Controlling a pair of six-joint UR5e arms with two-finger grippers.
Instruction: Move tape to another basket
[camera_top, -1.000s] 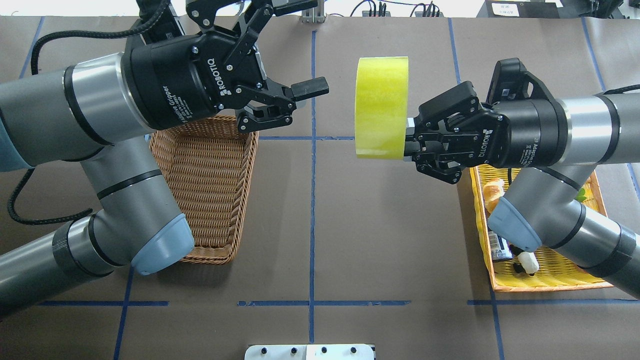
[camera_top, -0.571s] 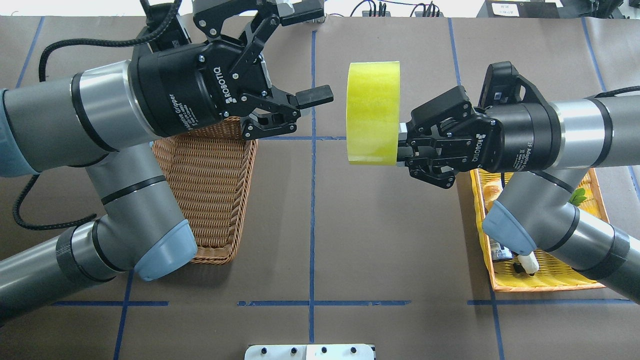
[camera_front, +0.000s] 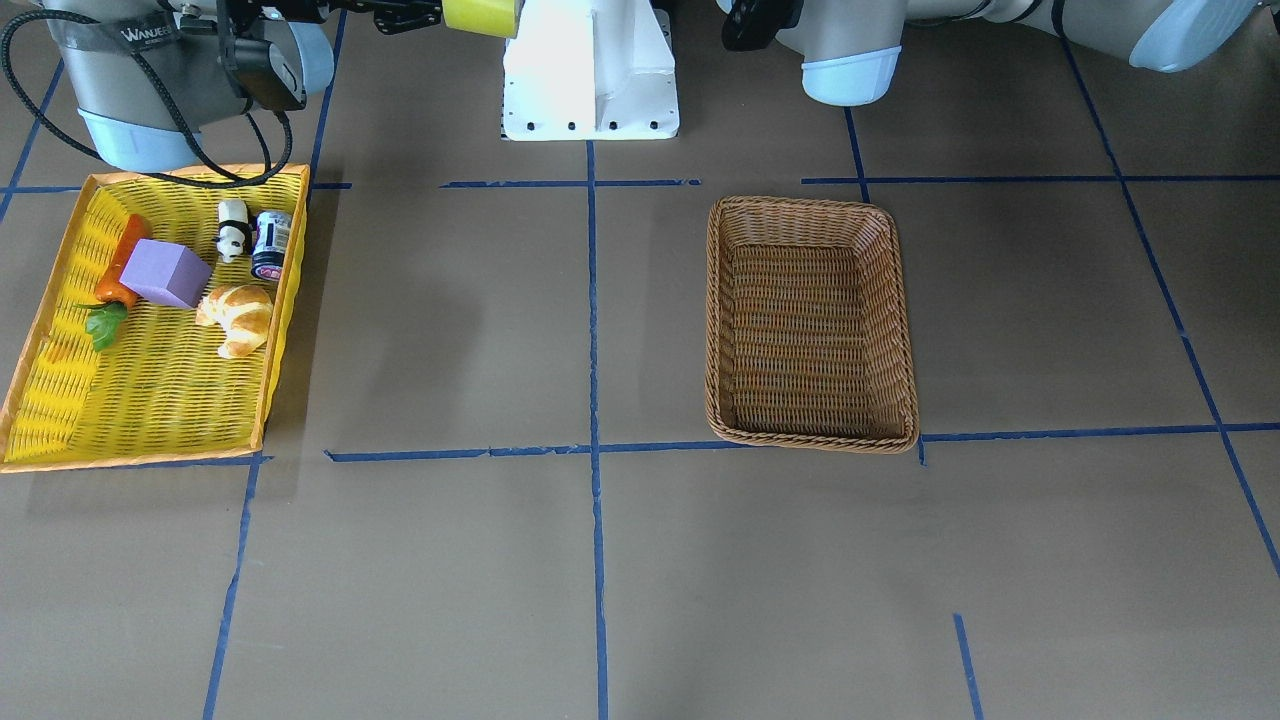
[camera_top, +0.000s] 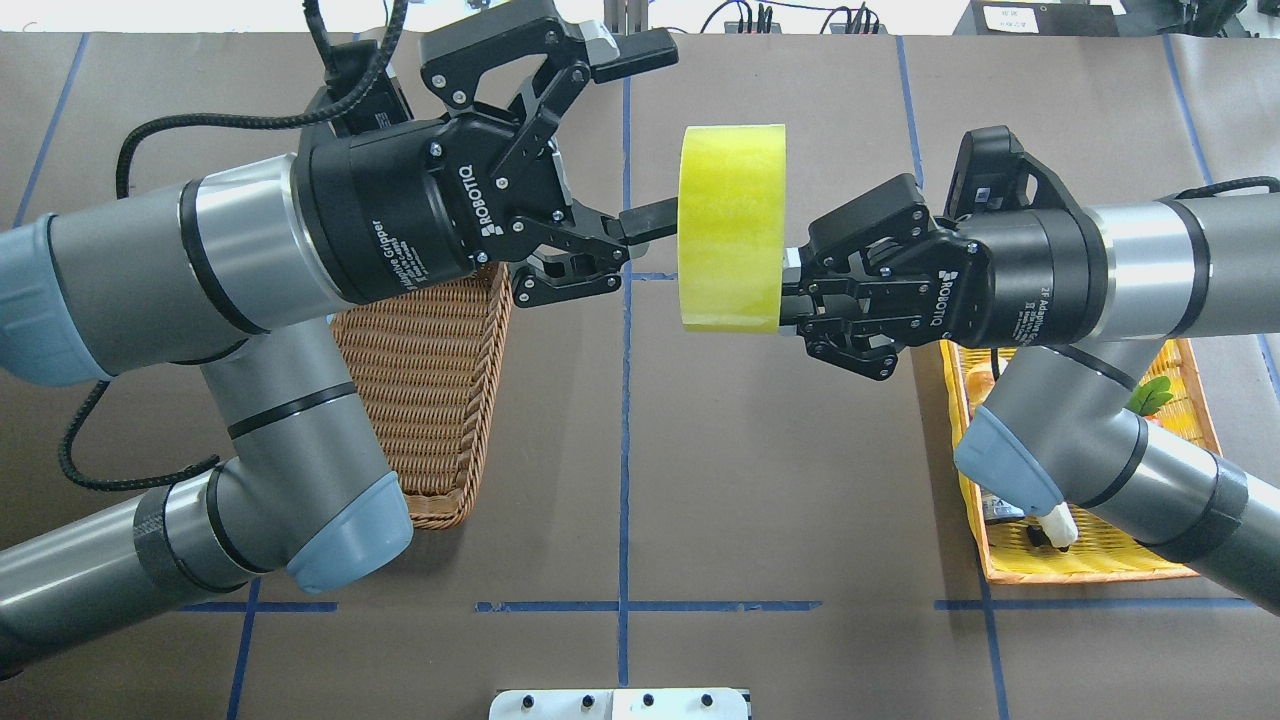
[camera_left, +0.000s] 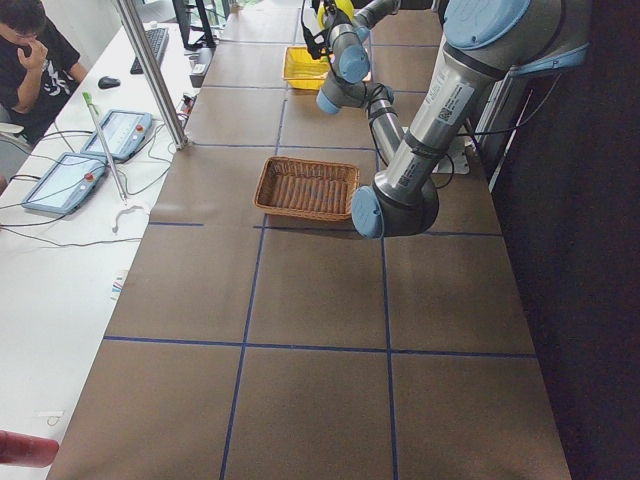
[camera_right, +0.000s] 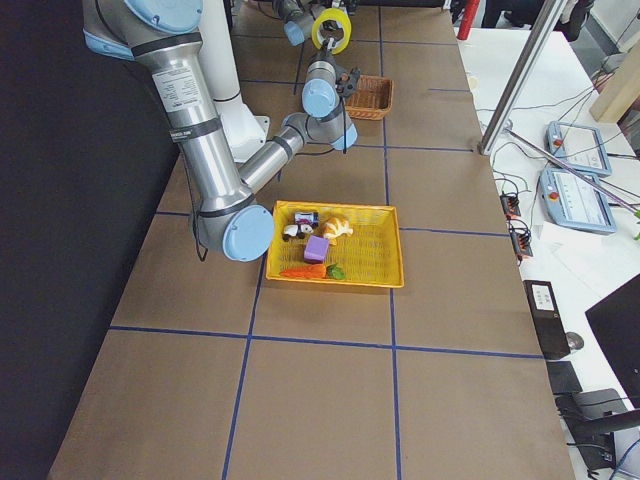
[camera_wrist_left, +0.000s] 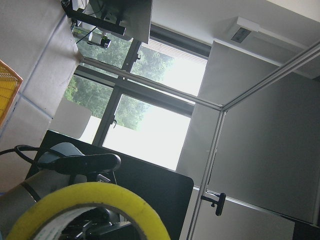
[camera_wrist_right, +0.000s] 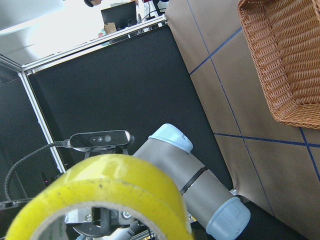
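Observation:
The tape (camera_top: 732, 228), a wide yellow-green roll, hangs on edge in the air above the table's middle. My right gripper (camera_top: 792, 290) is shut on its right rim. My left gripper (camera_top: 660, 130) is open and faces the roll from the left. Its lower finger (camera_top: 650, 218) reaches the roll's left edge, and its upper finger (camera_top: 640, 48) is apart from the roll. The tape also shows in the left wrist view (camera_wrist_left: 90, 197) and the right wrist view (camera_wrist_right: 110, 182). The brown wicker basket (camera_top: 430, 400) sits empty under my left arm, seen whole in the front view (camera_front: 810, 320).
A yellow woven tray (camera_front: 150, 410) under my right arm holds a croissant (camera_front: 235, 318), a purple block (camera_front: 165, 272), a carrot (camera_front: 112, 280), a panda toy (camera_front: 232, 228) and a small can (camera_front: 270, 243). The white robot base (camera_front: 590, 70) stands between the arms. An operator (camera_left: 30, 50) sits beyond the table.
Both arms have moved toward each other. The tape has shifted left with my right gripper. My left gripper has come right, and its lower finger now meets the roll's edge.

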